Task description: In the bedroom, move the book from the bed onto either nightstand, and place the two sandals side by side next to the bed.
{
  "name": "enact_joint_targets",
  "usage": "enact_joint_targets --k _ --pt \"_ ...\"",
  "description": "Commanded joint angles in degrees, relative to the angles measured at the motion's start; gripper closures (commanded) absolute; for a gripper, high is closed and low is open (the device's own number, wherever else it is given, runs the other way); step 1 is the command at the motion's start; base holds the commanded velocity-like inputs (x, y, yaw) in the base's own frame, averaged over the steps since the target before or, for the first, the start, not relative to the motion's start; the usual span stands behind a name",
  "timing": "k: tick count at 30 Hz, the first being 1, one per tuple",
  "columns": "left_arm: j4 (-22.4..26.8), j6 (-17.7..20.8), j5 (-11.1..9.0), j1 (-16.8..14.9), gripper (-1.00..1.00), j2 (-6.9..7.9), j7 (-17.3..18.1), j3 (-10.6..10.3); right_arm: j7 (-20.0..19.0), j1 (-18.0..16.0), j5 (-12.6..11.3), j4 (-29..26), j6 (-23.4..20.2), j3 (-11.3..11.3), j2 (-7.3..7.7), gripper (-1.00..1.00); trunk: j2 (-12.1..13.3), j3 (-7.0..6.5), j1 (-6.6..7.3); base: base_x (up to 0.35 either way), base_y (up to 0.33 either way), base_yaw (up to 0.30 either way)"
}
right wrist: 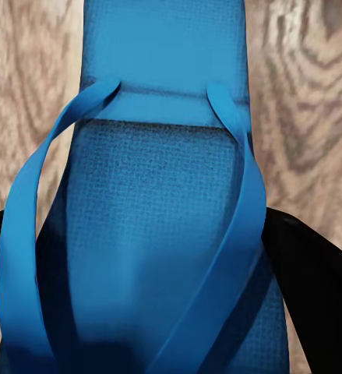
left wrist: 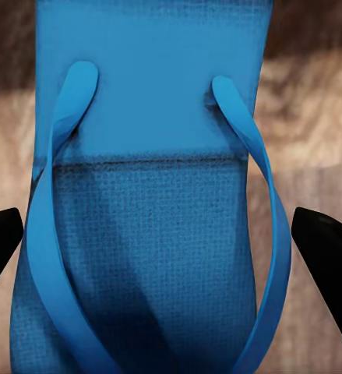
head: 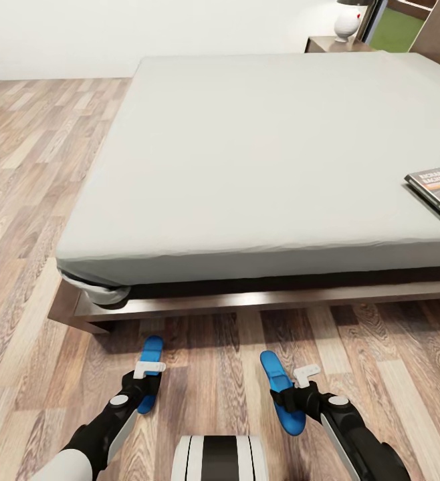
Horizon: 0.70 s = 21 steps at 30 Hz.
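1. We find the left end effector over the left sandal, black fingers apart either side; grip undeterminable.
2. The right end effector straddles the right sandal; contact equally unclear.
3. Both sandals are above the plank floor beside the bed, apart.
4. The book lies on the mattress; a nightstand beyond.

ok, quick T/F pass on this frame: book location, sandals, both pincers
1. The book lies on the bed. True.
2. Both sandals rest on the mattress. False: the left sandal and the right sandal are over the wood floor in front of the bed.
3. The left pincer is at a blue sandal. True.
4. The right pincer holds the book. False: it is at the other sandal.
5. A white lamp stands on the nightstand. True.
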<state>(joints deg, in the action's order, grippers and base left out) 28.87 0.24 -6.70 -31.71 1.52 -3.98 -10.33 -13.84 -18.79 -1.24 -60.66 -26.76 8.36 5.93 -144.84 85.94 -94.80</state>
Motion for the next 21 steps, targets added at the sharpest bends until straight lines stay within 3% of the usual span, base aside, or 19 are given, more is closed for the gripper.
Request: enact_joint_targets --k 1,21 --pt "0.0 0.0 -0.6 0.0 1.0 0.07 -0.4 -0.5 0.0 0.0 -0.1 -0.1 -0.3 0.1 0.04 1.0 0.0 0.03 0.01 0.0 0.0 0.0" --pt "0.0 -0.1 -0.5 0.0 1.0 -0.11 -0.5 -0.5 0.0 0.0 -0.1 -0.1 -0.3 0.2 -0.03 1.0 0.0 0.03 0.01 0.0 0.0 0.0"
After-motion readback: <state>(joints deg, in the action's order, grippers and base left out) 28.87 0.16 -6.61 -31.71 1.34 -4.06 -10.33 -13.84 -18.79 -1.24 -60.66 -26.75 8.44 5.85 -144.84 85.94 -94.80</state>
